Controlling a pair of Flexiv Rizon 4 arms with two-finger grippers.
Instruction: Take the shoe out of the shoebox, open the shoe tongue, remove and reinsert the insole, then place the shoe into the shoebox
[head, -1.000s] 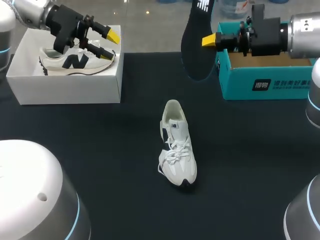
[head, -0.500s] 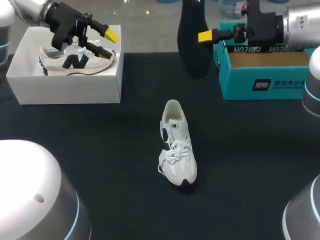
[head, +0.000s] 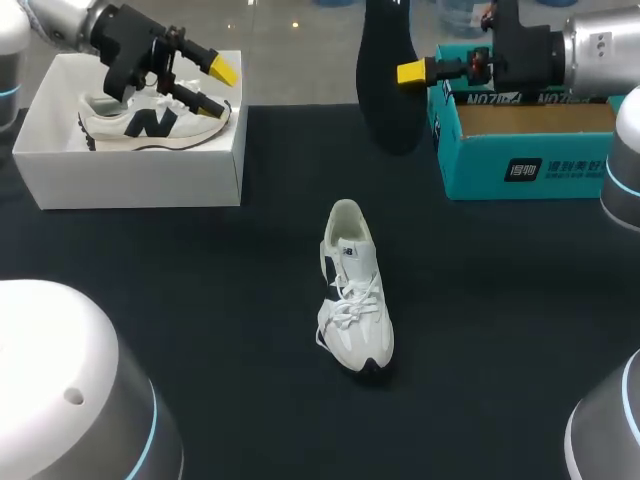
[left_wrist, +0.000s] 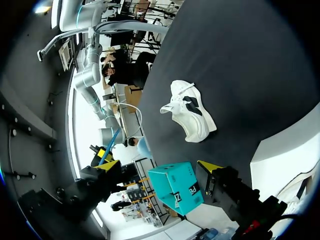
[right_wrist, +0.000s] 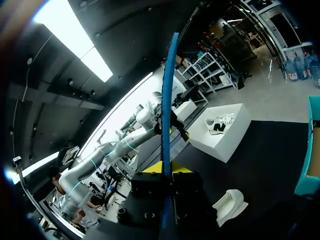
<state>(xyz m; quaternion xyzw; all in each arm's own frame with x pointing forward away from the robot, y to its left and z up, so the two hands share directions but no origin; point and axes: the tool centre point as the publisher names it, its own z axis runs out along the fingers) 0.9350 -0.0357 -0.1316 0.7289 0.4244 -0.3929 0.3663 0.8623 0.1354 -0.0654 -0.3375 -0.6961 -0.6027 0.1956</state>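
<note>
Holding the insole (head: 388, 90) clamped edgewise in our right jaws, high beyond the shoe (head: 354, 290); left jaws gape empty, well off the shoe's left. We should lower it toe-first into the collar, slowly.

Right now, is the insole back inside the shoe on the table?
No, the insole hangs in the right arm's jaws, apart from the shoe.

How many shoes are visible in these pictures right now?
2. One white shoe lies near the middle of the table; the other shoe sits in the white box. The teal box's inside is partly hidden.
</note>
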